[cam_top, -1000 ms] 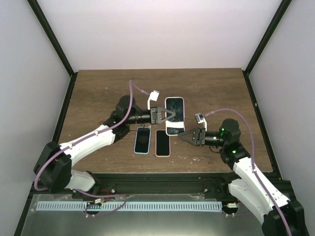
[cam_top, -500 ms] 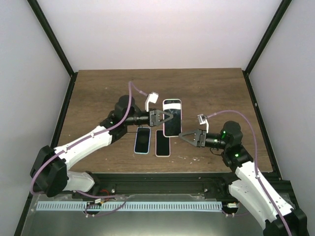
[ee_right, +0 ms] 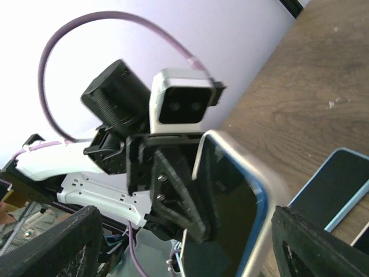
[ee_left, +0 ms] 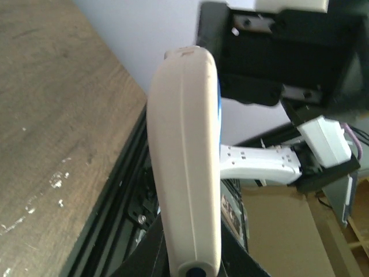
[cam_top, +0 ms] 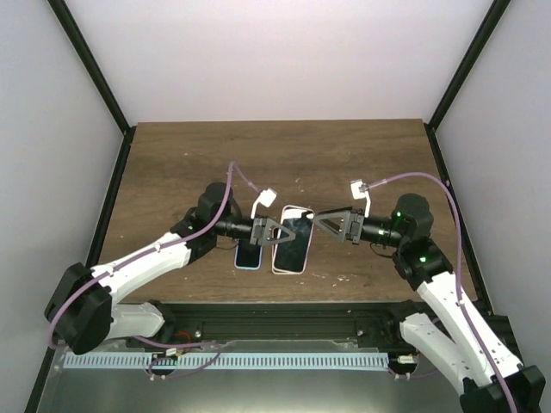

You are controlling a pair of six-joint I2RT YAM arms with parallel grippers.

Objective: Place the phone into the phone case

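Two-fingered clamp by the left gripper (cam_top: 275, 232) on the edge of the white phone case (ee_left: 187, 161), lifted off the table (cam_top: 362, 163). Seated within that case's rim, the blue-edged phone (ee_right: 225, 231), dark screen facing the right wrist camera. Spread wide at the case's right edge: right gripper (cam_top: 325, 223), fingers (ee_right: 52, 248) well apart, contact impossible to tell. Flat on the wood just left, a blue-rimmed handset (cam_top: 248, 255).

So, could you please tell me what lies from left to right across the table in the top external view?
The blue phone on the table, held phone, right gripper.
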